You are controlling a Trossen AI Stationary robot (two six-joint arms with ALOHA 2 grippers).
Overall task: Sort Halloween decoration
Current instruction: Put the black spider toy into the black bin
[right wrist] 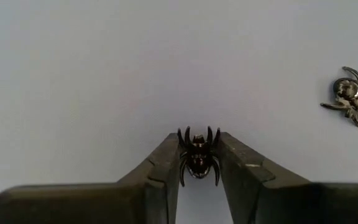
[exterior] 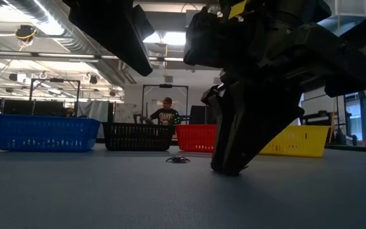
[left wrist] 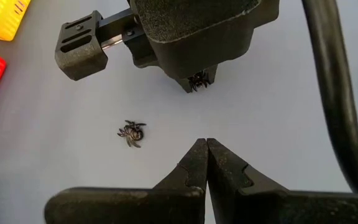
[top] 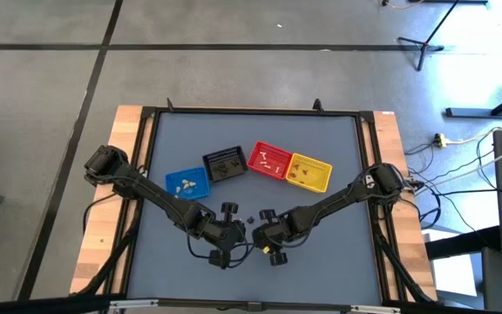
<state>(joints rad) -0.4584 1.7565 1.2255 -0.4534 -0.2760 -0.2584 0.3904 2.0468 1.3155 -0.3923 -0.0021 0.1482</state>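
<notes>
Two tiny spider trinkets lie near the table's middle. One black spider sits between the fingers of my right gripper, which points down at the table and is shut on it. The left wrist view shows the same spider under that gripper's tips. A second, dark grey spider rests free on the mat beside it. My left gripper is shut and holds nothing, just left of the right gripper. My right gripper pinches the black spider's body and legs between its two fingertips. The fingers come from above, pointing down. The spider sits at the very tips, at the table surface.
Four small baskets stand in a row on the far side of the grippers: blue, black, red and yellow, each with small trinkets inside. A raised frame borders the grey mat. A person stands in the room beyond.
</notes>
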